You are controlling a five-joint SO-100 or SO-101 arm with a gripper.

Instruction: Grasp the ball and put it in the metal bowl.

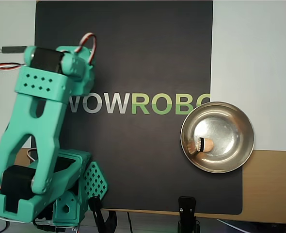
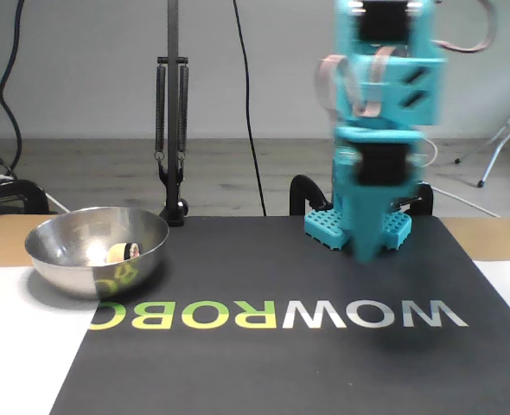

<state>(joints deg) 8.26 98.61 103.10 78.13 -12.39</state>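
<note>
One ball [image 1: 205, 144] rests inside the bowl [image 1: 240, 126], well apart from the gripper [image 2: 365, 251], which hangs empty over the mat [image 1: 148, 53]; whether its jaws are spread is unclear. Little risk remains unless something bumps the bowl.

A teal arm [image 1: 39, 131], a silver metal bowl [image 1: 240, 119] holding a peach ball [image 1: 206, 144], and a black mat [image 1: 148, 58] lettered white and green.

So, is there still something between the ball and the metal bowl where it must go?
No. The ball already lies inside the metal bowl, near its left wall in the overhead view. The gripper hangs far away over the black mat.
</note>
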